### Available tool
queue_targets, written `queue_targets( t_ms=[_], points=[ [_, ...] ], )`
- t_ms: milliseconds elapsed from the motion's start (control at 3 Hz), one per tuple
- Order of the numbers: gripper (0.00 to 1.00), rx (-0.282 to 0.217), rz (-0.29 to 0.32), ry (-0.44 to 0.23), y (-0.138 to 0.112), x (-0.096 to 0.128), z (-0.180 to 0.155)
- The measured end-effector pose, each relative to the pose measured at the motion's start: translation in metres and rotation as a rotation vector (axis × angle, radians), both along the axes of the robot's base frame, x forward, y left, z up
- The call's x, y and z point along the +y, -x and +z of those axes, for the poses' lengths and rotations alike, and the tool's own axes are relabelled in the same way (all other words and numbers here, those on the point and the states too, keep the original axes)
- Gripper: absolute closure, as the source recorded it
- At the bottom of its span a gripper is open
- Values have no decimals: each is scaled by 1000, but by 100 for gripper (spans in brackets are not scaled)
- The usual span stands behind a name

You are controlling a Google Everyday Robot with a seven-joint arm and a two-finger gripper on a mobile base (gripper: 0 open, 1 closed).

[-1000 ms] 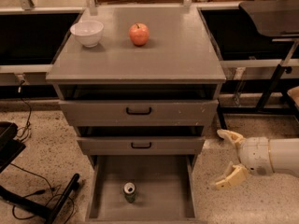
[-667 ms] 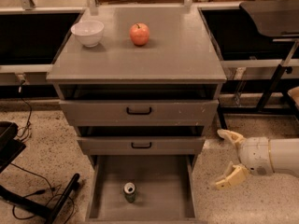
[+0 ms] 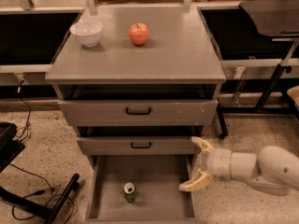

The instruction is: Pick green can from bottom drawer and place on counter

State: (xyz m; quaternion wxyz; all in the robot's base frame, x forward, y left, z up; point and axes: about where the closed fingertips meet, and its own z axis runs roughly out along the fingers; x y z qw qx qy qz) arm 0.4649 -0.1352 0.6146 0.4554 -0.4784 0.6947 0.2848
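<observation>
Green can (image 3: 129, 192) upright on bottom drawer (image 3: 159, 178) grey floor; gripper (image 3: 188, 164) at its right rim, fingers (image 3: 202, 146) spread.

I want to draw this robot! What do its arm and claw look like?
The arm is smooth, chubby and cream-white, made of rounded tube sections. Its gripper, by the right edge of the bottom drawer, has two curved, pale yellowish fingers like a crab claw. No cables or markings show.
</observation>
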Motion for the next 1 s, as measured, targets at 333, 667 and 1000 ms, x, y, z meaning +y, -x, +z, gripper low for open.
queue_targets(
  t_ms=[333, 667, 1000],
  points=[
    [0, -88, 9, -22, -18, 39, -60],
    [0, -157, 18, -42, -32, 65, -99],
    [0, -186, 21, -106, -36, 89, -129]
  ],
)
